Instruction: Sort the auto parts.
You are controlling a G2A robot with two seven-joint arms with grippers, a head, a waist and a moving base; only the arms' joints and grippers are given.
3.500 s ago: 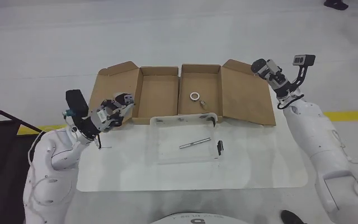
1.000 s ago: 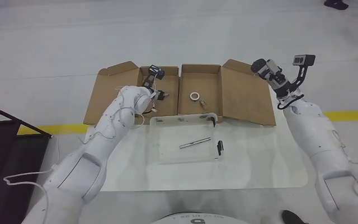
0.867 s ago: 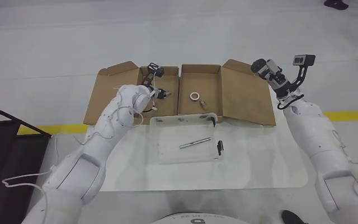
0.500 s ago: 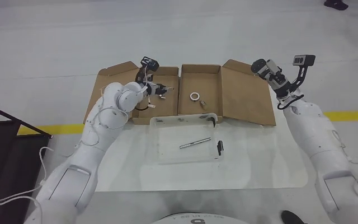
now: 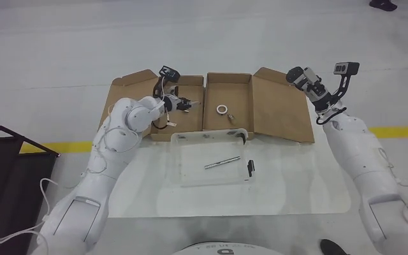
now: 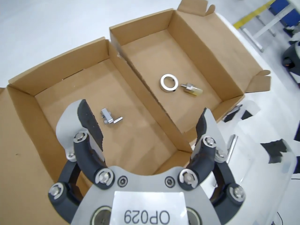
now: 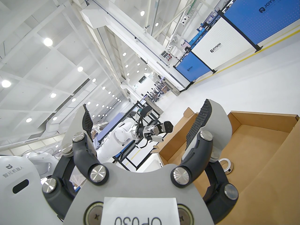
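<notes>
Bench [image 5: 299, 191], top view: white; a left box [image 5: 193, 125] and a right box [image 5: 239, 95], both open cardboard, stand side by side at its far edge, with a clear tray [image 5: 197, 150] just in front of them.
Left tool [image 5: 189, 102], top view: hangs over the left box, pointing toward the wall the two boxes share.
Ring [image 5: 222, 109] and stud [image 5: 231, 116], top view: small metal parts, just beside each other on the right box floor.
Rod [image 5: 222, 163], top view: thin and metal, lying slantwise in the tray.
Clip [image 5: 250, 167], top view: black, at the tray's right edge near the rod; whether it rests in the tray or on the bench cannot be told.
Right tool [image 5: 298, 75], top view: raised over the outer flap of the right box, well apart from every part.
Left tool [image 6: 144, 108], left wrist view: jaws wide, holding nothing, above the left box.
Bracket [image 6: 110, 117], left wrist view: small metal piece with a pin, flat on the left box floor.
Ring [image 6: 168, 83] and stud [image 6: 191, 88], left wrist view: in the right box, across the shared wall from the bracket.
Right tool [image 7: 147, 106], right wrist view: jaws wide, holding nothing, tilted up toward the hall ceiling; the ring [image 7: 226, 163] lies in the box beneath it.
</notes>
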